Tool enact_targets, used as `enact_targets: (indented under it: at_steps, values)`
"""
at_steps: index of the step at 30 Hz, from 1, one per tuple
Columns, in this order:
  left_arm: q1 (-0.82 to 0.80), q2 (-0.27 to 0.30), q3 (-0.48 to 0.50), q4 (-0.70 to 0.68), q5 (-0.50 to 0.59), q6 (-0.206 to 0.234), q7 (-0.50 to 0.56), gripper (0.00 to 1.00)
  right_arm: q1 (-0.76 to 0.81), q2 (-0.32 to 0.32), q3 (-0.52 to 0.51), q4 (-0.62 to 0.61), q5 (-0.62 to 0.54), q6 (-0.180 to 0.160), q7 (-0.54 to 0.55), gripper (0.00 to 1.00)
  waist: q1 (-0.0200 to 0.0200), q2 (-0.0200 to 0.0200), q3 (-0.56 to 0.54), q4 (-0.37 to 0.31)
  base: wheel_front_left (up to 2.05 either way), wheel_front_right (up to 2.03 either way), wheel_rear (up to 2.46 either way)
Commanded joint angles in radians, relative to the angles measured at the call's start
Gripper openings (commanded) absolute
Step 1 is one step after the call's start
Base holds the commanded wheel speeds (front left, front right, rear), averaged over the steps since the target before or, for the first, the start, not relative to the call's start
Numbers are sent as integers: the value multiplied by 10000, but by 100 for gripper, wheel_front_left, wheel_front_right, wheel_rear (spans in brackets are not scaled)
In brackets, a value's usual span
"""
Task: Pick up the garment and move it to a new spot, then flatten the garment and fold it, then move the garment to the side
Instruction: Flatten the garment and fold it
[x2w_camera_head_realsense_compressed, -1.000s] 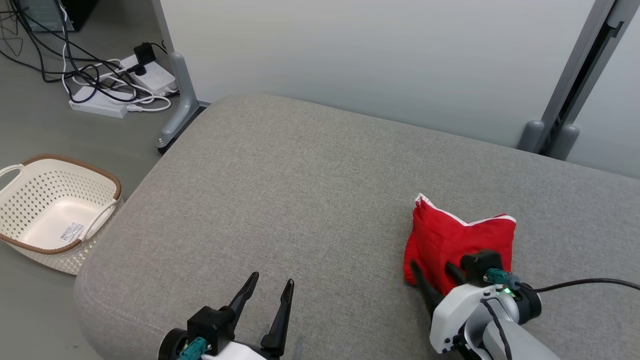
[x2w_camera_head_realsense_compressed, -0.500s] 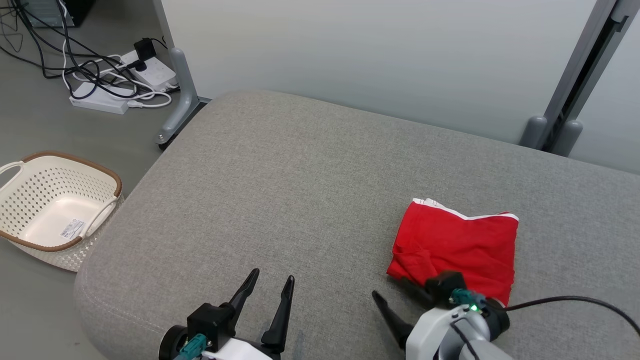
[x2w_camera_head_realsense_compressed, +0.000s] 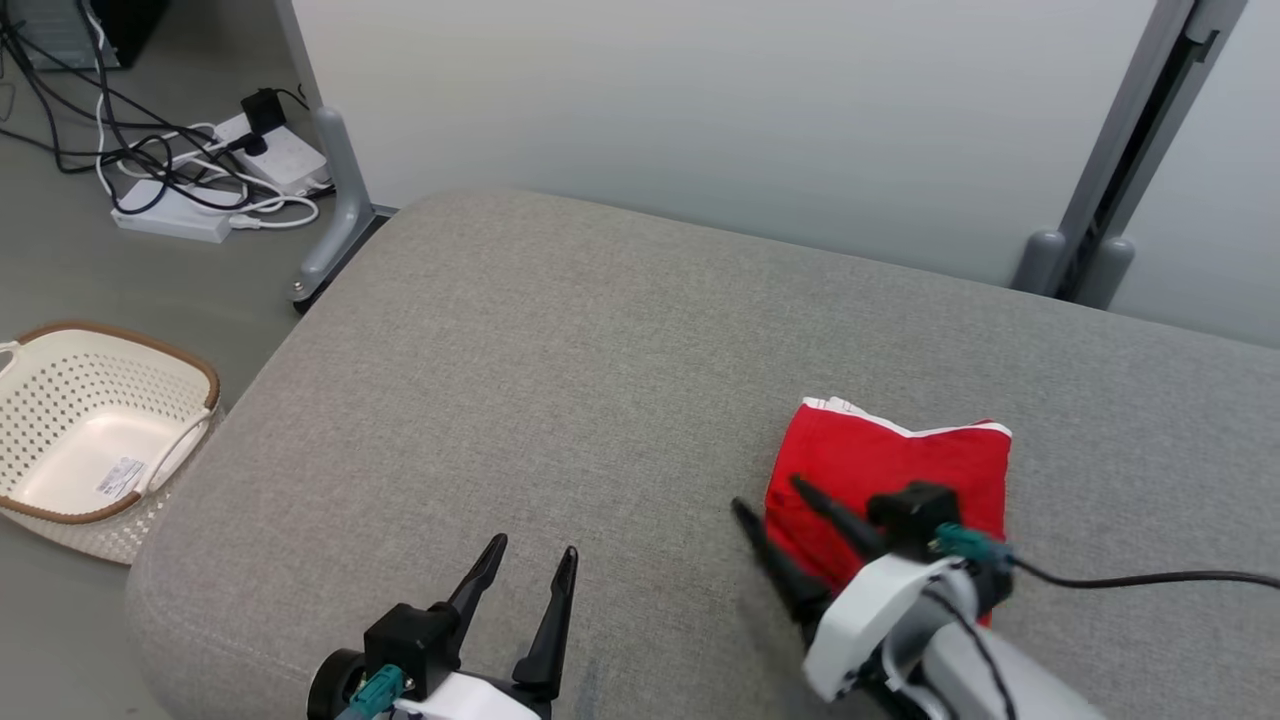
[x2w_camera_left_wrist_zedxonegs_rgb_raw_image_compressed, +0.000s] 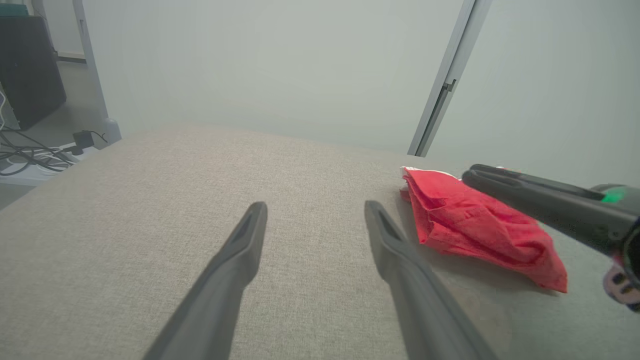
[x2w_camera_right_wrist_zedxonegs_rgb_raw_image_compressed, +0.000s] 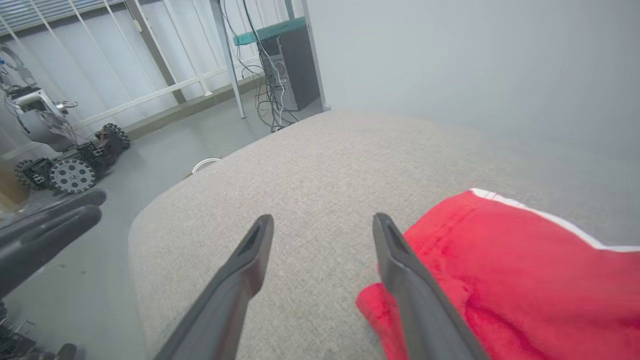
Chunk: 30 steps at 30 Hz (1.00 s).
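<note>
I see the red garment (x2w_camera_head_realsense_compressed: 900, 460) lying folded on the grey fabric-covered table (x2w_camera_head_realsense_compressed: 560, 330), toward its right side, with its white-trimmed edge turned to the far wall. My right gripper (x2w_camera_head_realsense_compressed: 765, 493) sits at the garment's near-left corner, its jaws wide apart with nothing between them. In the right wrist view one finger crosses the garment's crumpled corner while the other is over bare table fabric; I cannot tell whether that finger touches the cloth. My left gripper (x2w_camera_head_realsense_compressed: 533, 545) hovers near the table's front edge, well apart from the garment, jaws spread and empty. In the left wrist view the garment lies to the right of my fingers, rumpled along its near side, and the right gripper's dark fingers reach over it from the right. A cream perforated basket (x2w_camera_head_realsense_compressed: 120, 332) with a brown rim stands on the floor to the left of the table, and a tangle of cables (x2w_camera_head_realsense_compressed: 170, 195) and power strips lies further back by the wall
</note>
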Motion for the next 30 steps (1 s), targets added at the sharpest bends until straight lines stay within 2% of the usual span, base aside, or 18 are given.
enact_targets:
  at_steps: [1, 5, 7, 11, 22, 30]
  values:
    - [-110, 45, 89, -65, 65, -9, -40, 100, -124, -286, -271, -105, -250, -1, -176, 100, 0, -1, -58, -108, 0, 0, 0]
    - [-44, 45, 285, -234, 162, 2, -40, 100, -160, -767, -1378, -543, -1057, -1, -322, 100, 0, -1, -155, -356, 0, 0, 0]
    - [1, 44, 411, -353, 185, -15, -40, 100, -6, -1042, -2091, -1055, -1823, -1, -326, 100, 0, -1, -192, -509, 0, 0, 0]
    - [87, 44, 686, -594, 300, -70, -40, 100, 712, -1195, -3491, -1967, -3218, -1, -317, 100, 0, -1, -249, -842, 0, 0, 0]
    - [173, 47, 1217, -1592, 316, -363, -41, 100, 2768, -362, -6356, -4278, -5276, -1, -319, 100, 0, -1, -125, -1546, 0, 0, 0]
    - [354, 44, 1265, -2016, 409, -379, -40, 100, 3669, 117, -7682, -4727, -5743, -1, -319, 100, 0, -1, -46, -1820, 0, 0, 0]
